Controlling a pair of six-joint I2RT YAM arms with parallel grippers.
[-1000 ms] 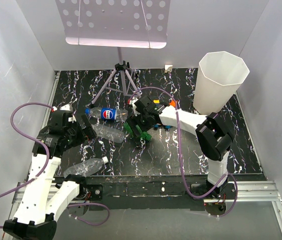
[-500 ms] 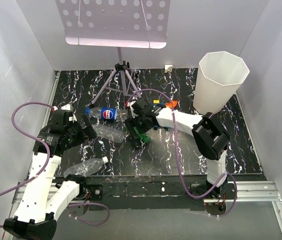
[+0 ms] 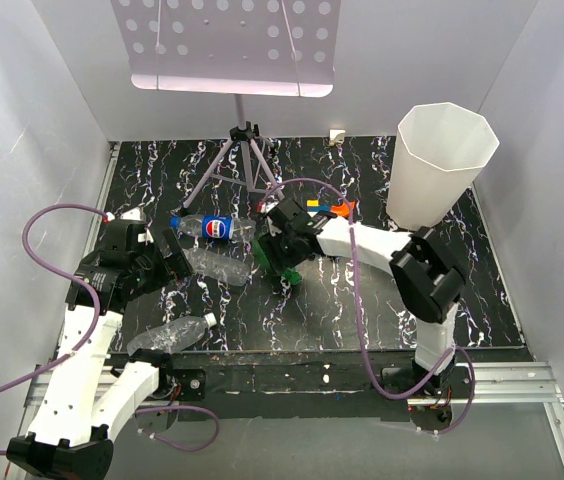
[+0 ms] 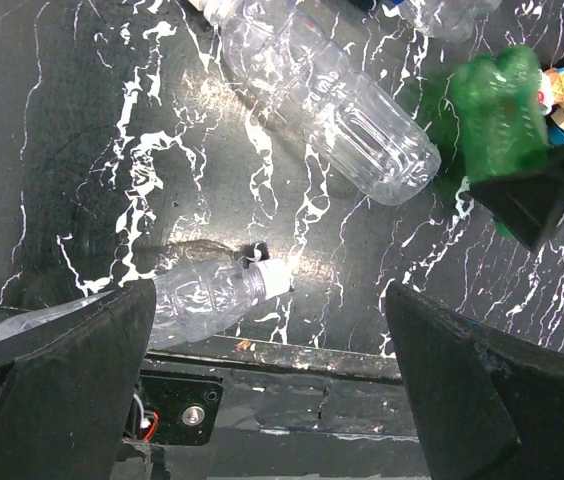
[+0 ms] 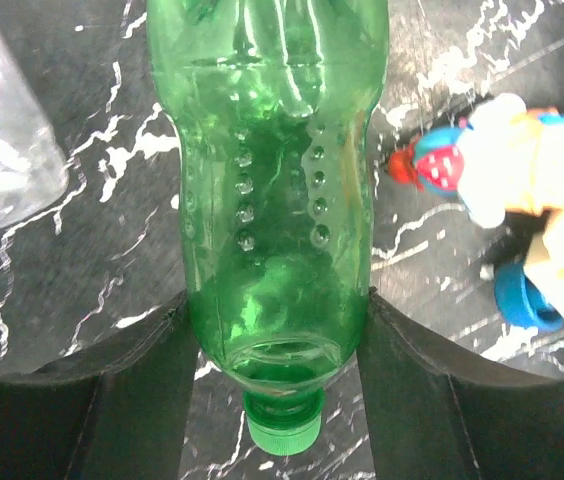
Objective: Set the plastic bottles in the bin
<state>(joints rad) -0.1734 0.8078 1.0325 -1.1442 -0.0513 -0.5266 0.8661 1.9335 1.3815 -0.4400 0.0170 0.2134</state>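
Because the green bottle (image 5: 277,200) lies on its side on the table (image 3: 362,320), cap toward the wrist, your right claw (image 5: 277,300) straddles it from above near the cap end, with one finger flat on each flank. That claw is partly spread and pinching the bottle, which sits mid-table, well apart from the bin (image 3: 442,165) at the far right. Your left claw (image 4: 272,290) gapes wide, holding nothing, above a clear bottle (image 4: 212,300).

Top edge crops green bottle (image 5: 277,200) base; right edge crops blurred toy figure (image 5: 522,170).
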